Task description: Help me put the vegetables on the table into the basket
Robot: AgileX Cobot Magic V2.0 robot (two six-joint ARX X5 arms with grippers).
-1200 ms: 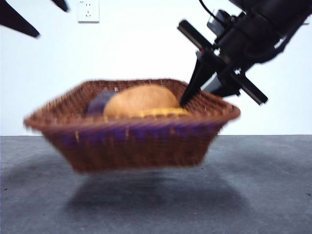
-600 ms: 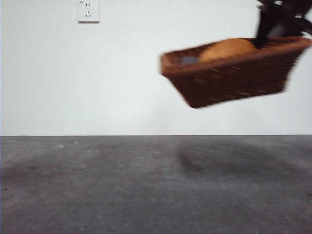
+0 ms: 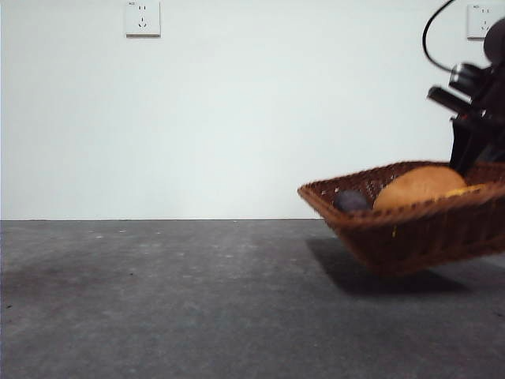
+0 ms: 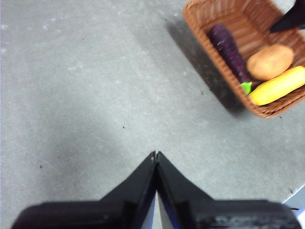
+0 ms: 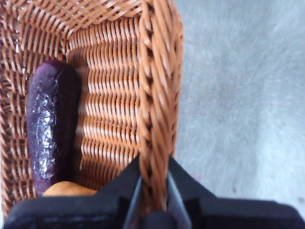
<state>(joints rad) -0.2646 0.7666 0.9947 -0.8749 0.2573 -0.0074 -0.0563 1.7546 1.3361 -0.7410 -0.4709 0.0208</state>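
The brown wicker basket hangs tilted just above the grey table at the right of the front view. My right gripper is shut on its braided rim, with one jaw inside and one outside. In the basket lie the purple eggplant, the brown-orange potato and the yellow vegetable. The front view shows the eggplant and the potato above the rim. My left gripper is shut and holds nothing, over bare table well away from the basket.
A white wall with a power socket stands behind the table. The table's edge shows near the basket in the left wrist view. The basket casts a dark shadow beneath itself.
The basket, carried by my right gripper, rose from the middle of the table, swung to the right, and has now come down low at the right side.
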